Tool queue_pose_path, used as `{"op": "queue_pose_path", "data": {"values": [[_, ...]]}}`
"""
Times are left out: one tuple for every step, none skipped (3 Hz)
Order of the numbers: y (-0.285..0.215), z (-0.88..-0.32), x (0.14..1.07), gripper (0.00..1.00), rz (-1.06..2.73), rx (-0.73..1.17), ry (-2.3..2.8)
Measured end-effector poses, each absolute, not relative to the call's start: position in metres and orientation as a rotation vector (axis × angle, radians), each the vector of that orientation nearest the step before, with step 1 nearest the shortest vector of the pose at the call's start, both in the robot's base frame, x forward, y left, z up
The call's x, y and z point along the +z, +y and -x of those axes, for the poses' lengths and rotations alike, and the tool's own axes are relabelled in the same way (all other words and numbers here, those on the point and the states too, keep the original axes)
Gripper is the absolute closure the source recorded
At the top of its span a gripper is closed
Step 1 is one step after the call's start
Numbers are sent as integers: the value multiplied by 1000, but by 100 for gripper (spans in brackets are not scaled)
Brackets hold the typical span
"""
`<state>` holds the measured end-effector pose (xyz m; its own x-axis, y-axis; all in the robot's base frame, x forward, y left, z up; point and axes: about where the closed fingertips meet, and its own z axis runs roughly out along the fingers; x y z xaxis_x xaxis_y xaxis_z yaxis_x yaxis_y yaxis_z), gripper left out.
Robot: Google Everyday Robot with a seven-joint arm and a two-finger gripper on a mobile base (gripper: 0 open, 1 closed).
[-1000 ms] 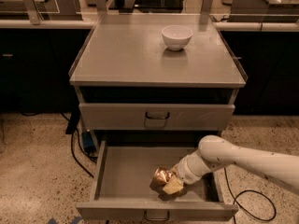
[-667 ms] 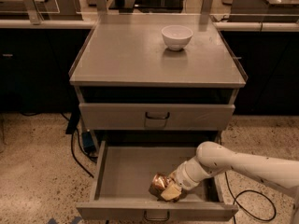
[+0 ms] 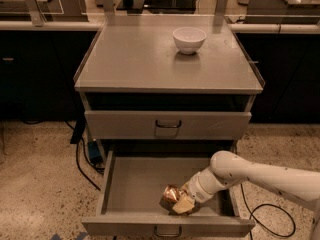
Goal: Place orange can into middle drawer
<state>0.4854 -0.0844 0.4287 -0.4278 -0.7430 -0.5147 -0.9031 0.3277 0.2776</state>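
A grey metal cabinet (image 3: 165, 64) is standing on a speckled terrazzo floor (image 3: 40, 184) before dark counters (image 3: 35, 69), dim warm light is falling, black cables (image 3: 82, 169) are trailing beside it, and the gripper (image 3: 181, 203) is sitting low inside the open middle drawer (image 3: 135, 184).

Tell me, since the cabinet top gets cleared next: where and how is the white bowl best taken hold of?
Likely by its rim, coming straight down and pinching one side of the wall. The white bowl stands upright, mouth up, and its round flaring sides offer no flat faces to squeeze. The gripper is low in the open middle drawer, at the orange can.
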Motion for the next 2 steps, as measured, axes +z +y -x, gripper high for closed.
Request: {"op": "queue_pose_path", "data": {"values": [[-74, -519, 426, 100, 1451, 674, 2250], [-69, -560, 422, 100, 1393, 578, 2197]]}}
